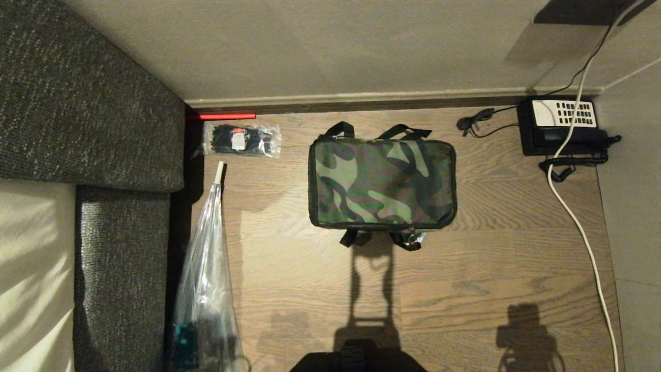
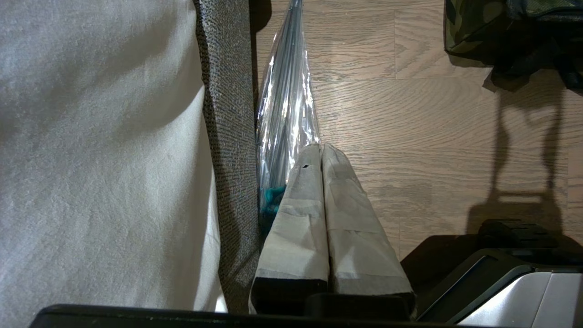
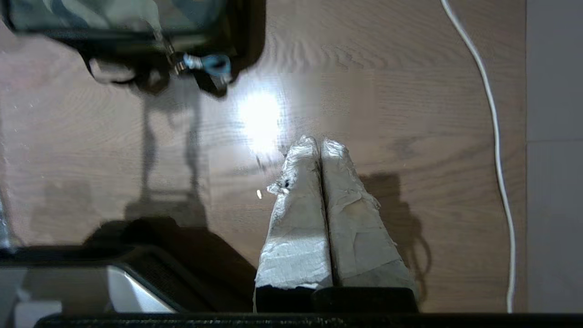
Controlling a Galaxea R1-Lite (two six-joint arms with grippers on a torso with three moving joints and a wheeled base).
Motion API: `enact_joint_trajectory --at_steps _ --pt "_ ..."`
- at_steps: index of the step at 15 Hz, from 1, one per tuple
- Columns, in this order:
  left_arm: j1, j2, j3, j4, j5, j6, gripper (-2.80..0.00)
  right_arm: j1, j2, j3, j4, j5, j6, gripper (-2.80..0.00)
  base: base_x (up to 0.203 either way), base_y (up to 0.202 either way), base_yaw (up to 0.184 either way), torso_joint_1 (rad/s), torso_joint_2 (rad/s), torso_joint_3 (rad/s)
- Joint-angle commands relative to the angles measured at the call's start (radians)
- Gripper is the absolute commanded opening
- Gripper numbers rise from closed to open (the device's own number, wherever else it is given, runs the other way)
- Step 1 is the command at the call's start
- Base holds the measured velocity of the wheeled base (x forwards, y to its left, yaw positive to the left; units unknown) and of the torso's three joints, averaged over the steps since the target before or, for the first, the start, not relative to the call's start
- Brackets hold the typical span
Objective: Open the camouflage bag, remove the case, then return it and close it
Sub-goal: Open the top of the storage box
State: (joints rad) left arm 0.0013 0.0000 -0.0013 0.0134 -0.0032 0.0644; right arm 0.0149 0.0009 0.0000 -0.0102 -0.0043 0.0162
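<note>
The camouflage bag [image 1: 382, 178] lies closed on the wooden floor in the middle of the head view, black straps at its far and near edges. A corner of it shows in the left wrist view [image 2: 473, 27], and its near edge with a blue-tagged zip pull [image 3: 214, 64] shows in the right wrist view. The case is hidden. My left gripper [image 2: 321, 148] hangs shut and empty above the floor near the sofa, well short of the bag. My right gripper [image 3: 319, 141] is also shut on nothing, over bare floor short of the bag's near right side. Neither gripper shows in the head view.
A grey sofa [image 1: 88, 103] with a pale cushion fills the left side. A clear folded umbrella [image 1: 206, 268] lies along it, and a packet of black ties [image 1: 241, 139] sits near the wall. A black telephone with white keypad [image 1: 560, 126] and a white cable [image 1: 578, 222] lie at the right.
</note>
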Motion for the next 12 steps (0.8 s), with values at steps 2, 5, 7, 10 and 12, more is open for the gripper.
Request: enact_joint_trajectory --at_steps 2,5,7,10,12 --pt "0.0 0.0 0.0 0.0 0.0 0.0 -2.8 0.0 -0.029 -0.051 0.015 0.002 0.016 -2.8 0.0 0.0 0.0 0.0 0.0 0.0" --pt "0.0 0.0 0.0 0.001 -0.001 0.002 -2.8 0.0 -0.03 -0.406 0.412 0.035 0.029 -2.8 0.0 0.0 0.0 0.0 0.0 0.0" --pt "0.0 -0.002 0.0 0.0 -0.002 0.001 -2.8 0.0 -0.028 -0.582 0.821 0.084 0.041 -2.8 0.0 0.0 0.0 0.0 0.0 0.0" --pt "0.0 0.0 0.0 0.002 0.0 -0.009 -2.8 -0.002 0.053 -0.65 0.995 0.214 0.069 -2.8 0.0 0.0 0.0 0.0 0.0 0.0" --pt "0.0 0.0 0.0 0.002 -0.001 0.0 -2.8 0.004 0.262 -0.711 0.976 0.23 0.118 -2.8 0.0 0.0 0.0 0.0 0.0 0.0"
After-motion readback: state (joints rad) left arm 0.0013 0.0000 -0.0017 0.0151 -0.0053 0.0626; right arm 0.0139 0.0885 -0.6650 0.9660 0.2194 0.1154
